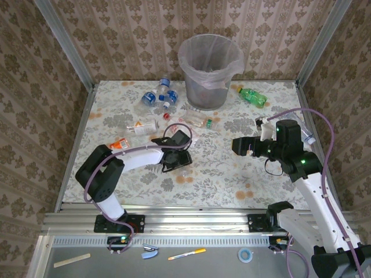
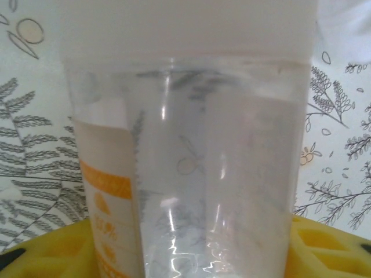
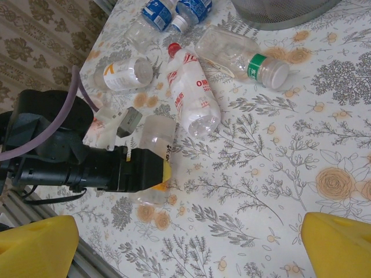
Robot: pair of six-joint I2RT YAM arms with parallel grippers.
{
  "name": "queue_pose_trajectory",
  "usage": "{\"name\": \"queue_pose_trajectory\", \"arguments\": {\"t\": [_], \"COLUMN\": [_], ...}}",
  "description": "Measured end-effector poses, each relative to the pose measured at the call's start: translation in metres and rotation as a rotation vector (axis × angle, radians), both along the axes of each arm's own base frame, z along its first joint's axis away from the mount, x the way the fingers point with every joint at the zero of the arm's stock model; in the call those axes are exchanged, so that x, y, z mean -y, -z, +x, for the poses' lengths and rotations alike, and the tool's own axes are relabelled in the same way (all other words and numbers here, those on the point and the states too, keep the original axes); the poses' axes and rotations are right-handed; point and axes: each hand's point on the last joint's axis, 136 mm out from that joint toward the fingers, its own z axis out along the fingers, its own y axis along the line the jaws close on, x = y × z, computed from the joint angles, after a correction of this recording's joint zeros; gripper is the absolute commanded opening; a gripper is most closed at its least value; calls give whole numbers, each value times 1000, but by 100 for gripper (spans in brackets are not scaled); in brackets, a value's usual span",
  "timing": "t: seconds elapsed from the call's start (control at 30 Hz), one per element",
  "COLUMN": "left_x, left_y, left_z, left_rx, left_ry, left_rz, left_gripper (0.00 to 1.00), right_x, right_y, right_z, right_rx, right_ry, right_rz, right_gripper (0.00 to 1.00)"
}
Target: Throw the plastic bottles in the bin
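Between fingers (image 2: 331,250) of left tool (image 1: 175,161), clear orange-labelled bottle (image 2: 191,168)

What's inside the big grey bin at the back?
A clear plastic bag lines the bin and folds over its rim. Nothing else can be made out inside, but the wrinkled bag and hazy wall cover the bottom.

Arms (image 1: 145,155) white, black joints; purple cables (image 3: 74,81); yellow fingers (image 3: 35,243); green LEDs (image 1: 302,161).

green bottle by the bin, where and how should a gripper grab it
Mid-body of the green bottle, straight down from above: it lies on its side, cap toward the bin, so closing across its narrow round body should work best.
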Motion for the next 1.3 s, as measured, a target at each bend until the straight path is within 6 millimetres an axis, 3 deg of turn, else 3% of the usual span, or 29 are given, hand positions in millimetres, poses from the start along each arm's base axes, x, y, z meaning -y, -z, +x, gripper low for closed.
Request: {"name": "queue_pose_trajectory", "arguments": {"t": [0.17, 0.3, 0.53, 0.83, 1.07, 1.3], "left_x": [-17, -26, -32, -47, -28, 4], "left_y": [-9, -33, -107, -195, -245, -310], "left_z": [-8, -8, -6, -4, 1, 14], "left_rx": [33, 125, 387, 741, 942, 1144], "left_ry": [-4, 5, 88, 216, 356, 487], "left_rz": [13, -5, -74, -187, -265, -350], "left_gripper": [42, 41, 42, 45, 43, 42], "right_x": [0, -1, 1, 3, 8, 11], "right_y": [0, 0, -10, -39, -56, -53], "right_z": [0, -1, -11, -38, -52, -54], "right_rx": [0, -3, 31, 176, 262, 260], "right_ry": [0, -2, 11, -1, 5, 12], "right_rz": [0, 6, 36, 53, 50, 30], "right_gripper": [100, 100, 100, 100, 100, 100]}}
